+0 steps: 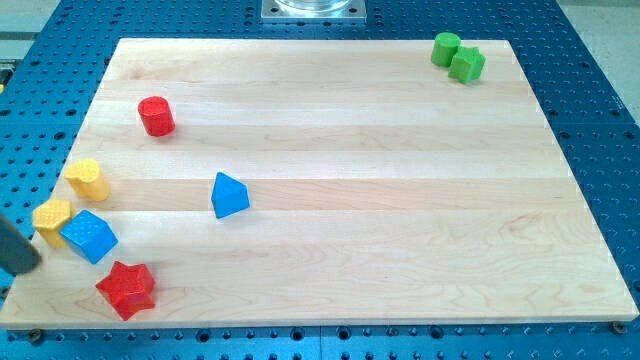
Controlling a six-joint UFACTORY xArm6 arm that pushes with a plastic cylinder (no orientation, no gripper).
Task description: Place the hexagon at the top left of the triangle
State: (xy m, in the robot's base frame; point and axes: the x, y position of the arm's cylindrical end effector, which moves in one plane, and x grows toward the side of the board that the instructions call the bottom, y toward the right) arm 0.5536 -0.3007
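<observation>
Crowded along the desk's (330,270) left edge: 2 yellow blocks, upper yellow heart (88,179) and lower yellow hexagon (52,221), the latter touching 1 blue cube (88,237). Below, 1 red star (126,289). Blue triangle (230,195) apart, with open room all round. 1 red cylinder (156,116) up left; 2 green blocks (457,56) touching, top right. My tip (35,264) just left of the lower yellow hexagon. Nothing of jaws to tell: bare rod, holding nothing.

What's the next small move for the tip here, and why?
Probably a short nudge toward the view's upper right. My tip sits just lower-left of the yellow block that looks hexagonal, while the blue triangle lies far to the right. The blue cube touches that block, and another yellow block is close, so go gently.
</observation>
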